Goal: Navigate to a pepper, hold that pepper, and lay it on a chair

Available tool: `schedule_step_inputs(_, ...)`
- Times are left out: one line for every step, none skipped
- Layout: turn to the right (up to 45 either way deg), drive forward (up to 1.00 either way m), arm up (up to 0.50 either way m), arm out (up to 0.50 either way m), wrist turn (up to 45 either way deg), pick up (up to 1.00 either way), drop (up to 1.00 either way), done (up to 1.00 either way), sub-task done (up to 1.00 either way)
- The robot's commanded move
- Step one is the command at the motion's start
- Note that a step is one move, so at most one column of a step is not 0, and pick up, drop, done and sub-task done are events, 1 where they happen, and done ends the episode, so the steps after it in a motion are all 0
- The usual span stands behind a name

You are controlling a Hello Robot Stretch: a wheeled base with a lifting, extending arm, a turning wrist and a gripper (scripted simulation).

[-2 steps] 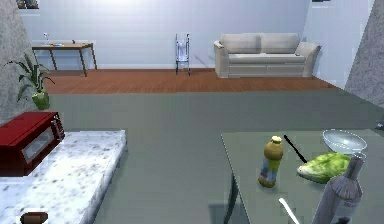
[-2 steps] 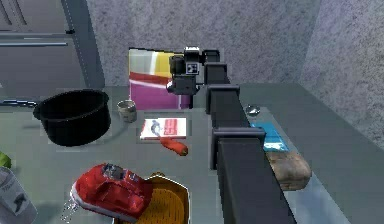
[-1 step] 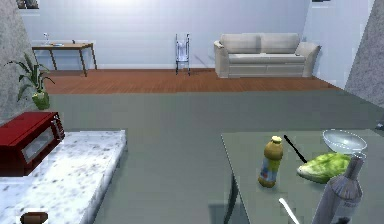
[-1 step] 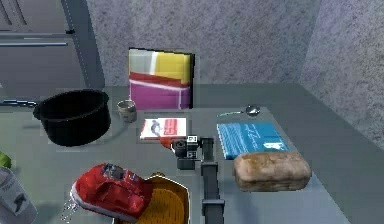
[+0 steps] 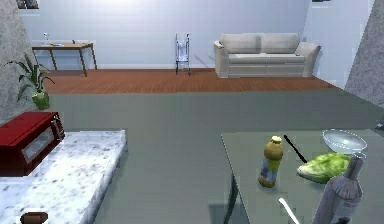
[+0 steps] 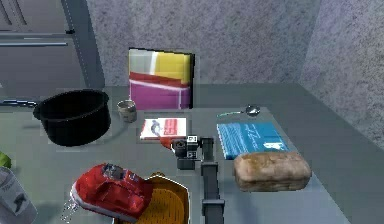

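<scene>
Speckled counter (image 5: 80, 165): small dark brown blob (image 5: 35, 216), forward view's bottom.

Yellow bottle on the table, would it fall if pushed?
Probably: the tall, narrow yellow bottle with a yellow-orange cap stands upright, so a high push may tip it. Its round body could then roll across the smooth grey table.

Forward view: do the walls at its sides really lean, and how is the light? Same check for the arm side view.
Forward view: the textured walls lean only through the lens; light lies soft and even over the floor and sofa. Arm side view: the grey upright at its left leans likewise; the pot is dark inside, and a soft shadow edges the loaf.
</scene>
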Motion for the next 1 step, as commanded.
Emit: schedule_step_inputs(0.0, 0.00, 0.10, 0.00, 0.0, 0.00, 0.00, 0.00, 0.00)
